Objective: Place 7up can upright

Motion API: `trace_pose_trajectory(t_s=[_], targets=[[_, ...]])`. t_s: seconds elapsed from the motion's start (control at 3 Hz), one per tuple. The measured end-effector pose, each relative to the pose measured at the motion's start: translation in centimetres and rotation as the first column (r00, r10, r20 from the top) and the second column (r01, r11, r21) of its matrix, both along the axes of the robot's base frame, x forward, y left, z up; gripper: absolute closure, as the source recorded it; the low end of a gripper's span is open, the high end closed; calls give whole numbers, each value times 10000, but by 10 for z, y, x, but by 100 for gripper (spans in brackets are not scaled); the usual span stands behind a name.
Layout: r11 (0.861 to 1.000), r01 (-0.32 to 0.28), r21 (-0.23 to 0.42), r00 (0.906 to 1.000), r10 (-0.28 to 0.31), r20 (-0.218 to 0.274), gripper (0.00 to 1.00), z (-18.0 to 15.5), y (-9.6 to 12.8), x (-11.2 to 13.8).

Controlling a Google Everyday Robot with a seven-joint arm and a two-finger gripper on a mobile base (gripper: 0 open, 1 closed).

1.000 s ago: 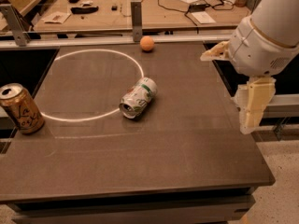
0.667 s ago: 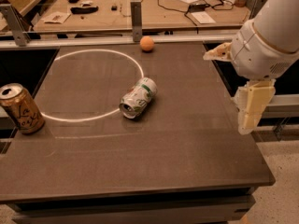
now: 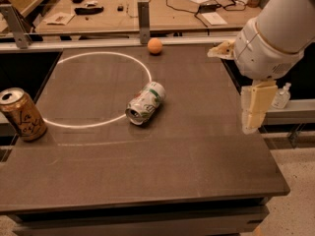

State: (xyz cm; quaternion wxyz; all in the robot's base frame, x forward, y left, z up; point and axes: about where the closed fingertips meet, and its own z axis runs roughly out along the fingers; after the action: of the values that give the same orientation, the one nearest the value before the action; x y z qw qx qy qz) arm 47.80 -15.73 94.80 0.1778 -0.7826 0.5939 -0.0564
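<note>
Gripper (image 3: 253,107) hangs pointing down over the table's (image 3: 197,156) right edge, carrying nothing; it stands wide open. 7up can (image 3: 145,103) lies on its side across the white ring (image 3: 88,126), well apart, so probably ungrasped yet.
</note>
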Motion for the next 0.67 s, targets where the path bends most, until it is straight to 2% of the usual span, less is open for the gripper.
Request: trace_pose_trajectory(t_s=[0.33,0.67], targets=[[9958,-911,36,9950,909,408,0,2,12,27],[9718,-2347,226,9717,2340,308,0,-1,27,53]])
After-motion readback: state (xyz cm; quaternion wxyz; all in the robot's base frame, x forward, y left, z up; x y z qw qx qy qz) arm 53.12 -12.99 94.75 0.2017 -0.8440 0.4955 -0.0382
